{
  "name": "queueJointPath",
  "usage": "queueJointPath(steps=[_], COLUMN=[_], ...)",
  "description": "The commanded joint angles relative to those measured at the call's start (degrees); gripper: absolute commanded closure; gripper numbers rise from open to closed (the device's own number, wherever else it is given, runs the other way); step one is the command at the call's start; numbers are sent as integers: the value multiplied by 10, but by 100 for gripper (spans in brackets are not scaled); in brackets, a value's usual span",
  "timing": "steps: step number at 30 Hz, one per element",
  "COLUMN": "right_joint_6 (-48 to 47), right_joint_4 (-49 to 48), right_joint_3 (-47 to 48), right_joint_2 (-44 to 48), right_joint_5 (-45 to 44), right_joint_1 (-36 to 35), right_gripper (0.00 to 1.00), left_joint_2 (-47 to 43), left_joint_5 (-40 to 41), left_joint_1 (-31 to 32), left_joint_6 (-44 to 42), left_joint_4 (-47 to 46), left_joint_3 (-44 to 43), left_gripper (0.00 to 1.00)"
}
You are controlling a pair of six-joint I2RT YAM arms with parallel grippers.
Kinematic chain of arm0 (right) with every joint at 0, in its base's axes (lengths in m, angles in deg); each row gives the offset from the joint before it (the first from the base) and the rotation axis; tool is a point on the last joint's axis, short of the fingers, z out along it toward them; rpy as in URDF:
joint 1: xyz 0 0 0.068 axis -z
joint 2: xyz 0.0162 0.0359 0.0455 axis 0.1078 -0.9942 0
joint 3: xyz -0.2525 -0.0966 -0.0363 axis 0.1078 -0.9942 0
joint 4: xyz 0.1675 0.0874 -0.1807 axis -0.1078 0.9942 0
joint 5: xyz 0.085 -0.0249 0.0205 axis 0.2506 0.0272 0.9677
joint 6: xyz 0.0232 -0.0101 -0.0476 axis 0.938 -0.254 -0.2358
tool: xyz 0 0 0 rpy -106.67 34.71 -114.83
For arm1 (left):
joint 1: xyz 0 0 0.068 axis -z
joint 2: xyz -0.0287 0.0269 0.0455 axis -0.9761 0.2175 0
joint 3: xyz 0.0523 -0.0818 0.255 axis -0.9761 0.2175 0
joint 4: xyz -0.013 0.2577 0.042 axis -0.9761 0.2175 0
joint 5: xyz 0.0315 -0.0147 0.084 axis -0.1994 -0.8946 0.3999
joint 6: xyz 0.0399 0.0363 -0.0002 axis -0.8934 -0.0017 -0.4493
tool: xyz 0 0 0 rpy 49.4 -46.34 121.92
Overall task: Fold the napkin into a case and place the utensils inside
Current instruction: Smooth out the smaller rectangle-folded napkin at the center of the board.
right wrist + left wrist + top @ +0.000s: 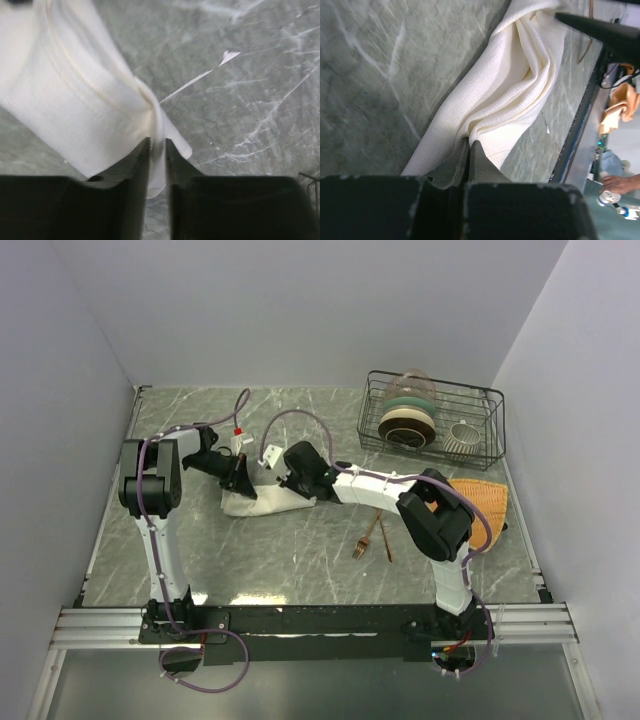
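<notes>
The cream-white napkin (262, 502) lies bunched in loose folds on the marble table, between my two grippers. My left gripper (236, 480) is shut on its left end; the left wrist view shows the cloth (505, 85) pinched at the fingertips. My right gripper (296, 482) is slightly open around its right corner, with cloth (75, 95) hanging between the fingers (135, 170). The copper fork (366, 538) and spoon (384, 536) lie crossed on the table, right of the napkin and apart from both grippers.
A black wire rack (432, 418) with stacked bowls and a ribbed cup stands at the back right. An orange woven mat (486, 502) lies by the right arm's elbow. Grey walls close in the table on three sides.
</notes>
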Motion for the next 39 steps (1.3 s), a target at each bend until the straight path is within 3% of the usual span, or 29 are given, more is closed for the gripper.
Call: queueJointPath(steps=[1, 5, 9, 11, 20, 28, 32, 34, 39], right_joint_6=[70, 98, 97, 94, 67, 33, -5, -17, -57], right_joint_4=[44, 72, 77, 75, 41, -38, -87, -123, -176], right_joint_3=[64, 81, 72, 65, 52, 6, -45, -67, -86], right_joint_2=[13, 16, 22, 23, -11, -38, -33, -26, -36], right_joint_5=[-6, 9, 35, 45, 8, -109, -169, -188, -248], right_joint_1=[13, 30, 33, 30, 3, -13, -20, -27, -42], right_gripper=[68, 63, 44, 41, 42, 57, 89, 97, 100], left_joint_2=[1, -3, -4, -3, -4, -8, -13, -13, -13], left_joint_5=[39, 39, 40, 40, 43, 49, 52, 53, 59], left_joint_1=[-1, -1, -1, -1, -1, -4, -19, -21, -22], left_joint_6=[-5, -8, -8, -8, -14, -16, -14, -14, -10], left_joint_4=[-35, -38, -40, -38, -32, -37, -42, -43, -37], left_joint_3=[36, 49, 51, 49, 48, 59, 65, 65, 63], left_gripper=[99, 99, 99, 99, 99, 99, 99, 99, 99])
